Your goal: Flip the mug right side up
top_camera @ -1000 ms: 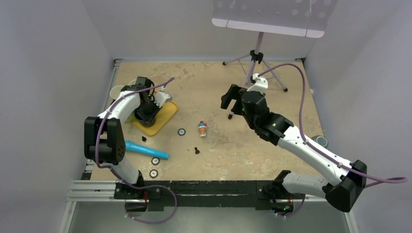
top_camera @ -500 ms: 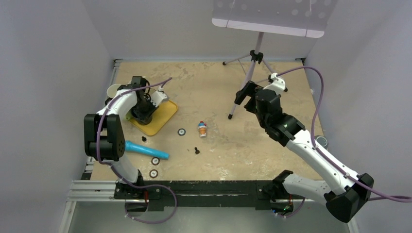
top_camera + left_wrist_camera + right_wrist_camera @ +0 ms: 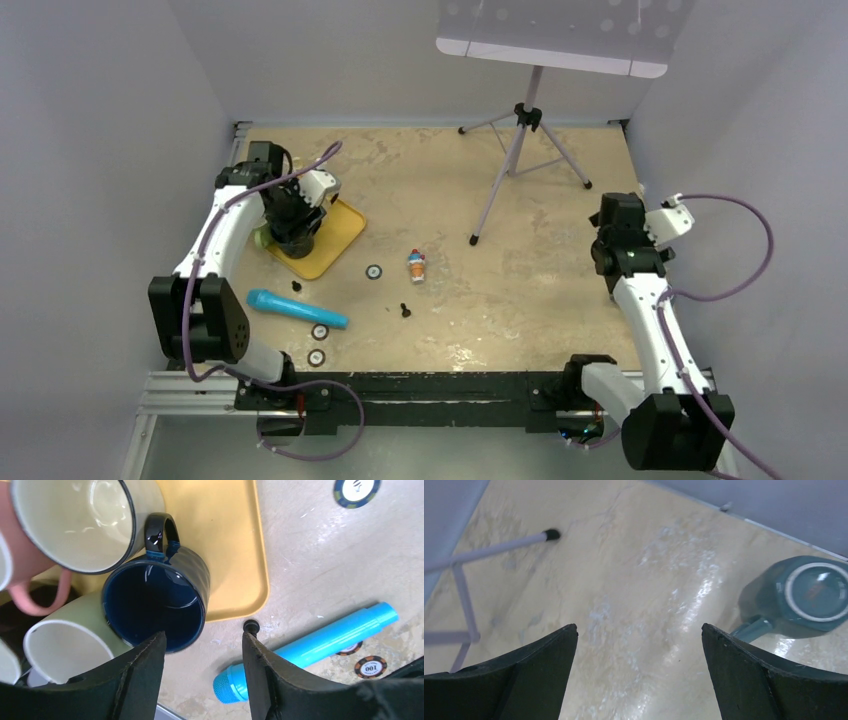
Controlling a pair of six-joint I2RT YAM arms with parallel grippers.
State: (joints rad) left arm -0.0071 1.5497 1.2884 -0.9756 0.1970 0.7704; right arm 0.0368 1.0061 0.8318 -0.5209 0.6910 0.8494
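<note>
A teal mug (image 3: 809,597) stands upside down on the table, base up, its handle toward my right gripper (image 3: 639,627). That gripper hangs open above bare table to the left of the mug, with nothing between its fingers. At the far left my left gripper (image 3: 203,637) is open, with its left finger (image 3: 145,670) over the rim of an upright dark blue mug (image 3: 155,605) on the yellow tray (image 3: 230,555). It holds nothing.
Cream (image 3: 75,520), pink (image 3: 45,595) and pale green (image 3: 65,650) mugs crowd the tray's left. A blue microphone-like tube (image 3: 310,650), a black screw (image 3: 251,626) and poker chips (image 3: 371,666) lie near it. A tripod (image 3: 520,150) stands at the back and a small toy (image 3: 416,265) mid-table.
My left gripper has opened and shifted slightly left over the tray. The right arm has swung from the middle of the table to the right edge.
</note>
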